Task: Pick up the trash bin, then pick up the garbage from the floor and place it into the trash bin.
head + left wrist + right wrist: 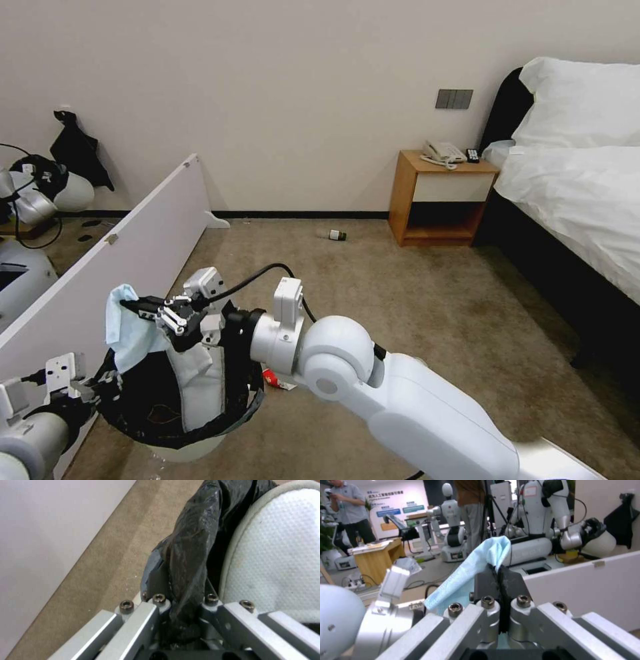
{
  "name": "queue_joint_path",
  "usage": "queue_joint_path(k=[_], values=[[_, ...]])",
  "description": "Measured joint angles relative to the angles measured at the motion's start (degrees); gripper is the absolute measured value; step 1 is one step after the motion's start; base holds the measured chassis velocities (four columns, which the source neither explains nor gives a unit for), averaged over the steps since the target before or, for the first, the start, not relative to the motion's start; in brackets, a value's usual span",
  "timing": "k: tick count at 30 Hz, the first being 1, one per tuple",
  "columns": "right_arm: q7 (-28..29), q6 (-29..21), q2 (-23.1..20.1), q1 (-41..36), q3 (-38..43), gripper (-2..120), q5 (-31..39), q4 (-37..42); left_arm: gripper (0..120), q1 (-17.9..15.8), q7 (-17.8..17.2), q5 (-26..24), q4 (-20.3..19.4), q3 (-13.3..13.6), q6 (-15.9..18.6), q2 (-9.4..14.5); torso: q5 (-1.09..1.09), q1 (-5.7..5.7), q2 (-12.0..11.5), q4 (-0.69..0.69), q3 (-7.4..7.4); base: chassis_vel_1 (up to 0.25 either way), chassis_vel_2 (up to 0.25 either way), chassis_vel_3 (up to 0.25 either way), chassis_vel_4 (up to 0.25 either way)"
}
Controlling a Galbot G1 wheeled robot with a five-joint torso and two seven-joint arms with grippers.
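The right tool (137,305), clamped on the mask (127,330), hangs over the bin (193,437); the left tool (181,605) pinches the bin's rim. Release best comes only once centred over the opening.

Glossy black plastic bin liner (186,555)

1. Setting: a mock hotel-style bedroom built inside a robotics lab.
2. Bedroom fittings: bed (573,180) with white pillow (580,100) and white sheets; wooden nightstand (441,199) against the wall (300,87), carrying a corded telephone (442,152) and a remote (473,155); grey wall switch plate (454,99); beige carpet (400,293).
3. Boundary: low white partition panel (127,260) closing the room's left side.
4. Lab beyond the partition: other white robots (550,507), a wooden desk (378,555), wall posters (391,502), cables on the floor.
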Motion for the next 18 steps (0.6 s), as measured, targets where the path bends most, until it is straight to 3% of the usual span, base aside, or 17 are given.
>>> queue_joint_path(k=[18], values=[[-0.24,-0.15,-3.24,-3.66,0.39,0,-2.47,-0.49,4,-0.13,0.03,-0.43,0.05,-0.26,0.0,0.1,0.0,0.0,0.0,0.0,0.0,0.0,0.0,0.0,0.0]])
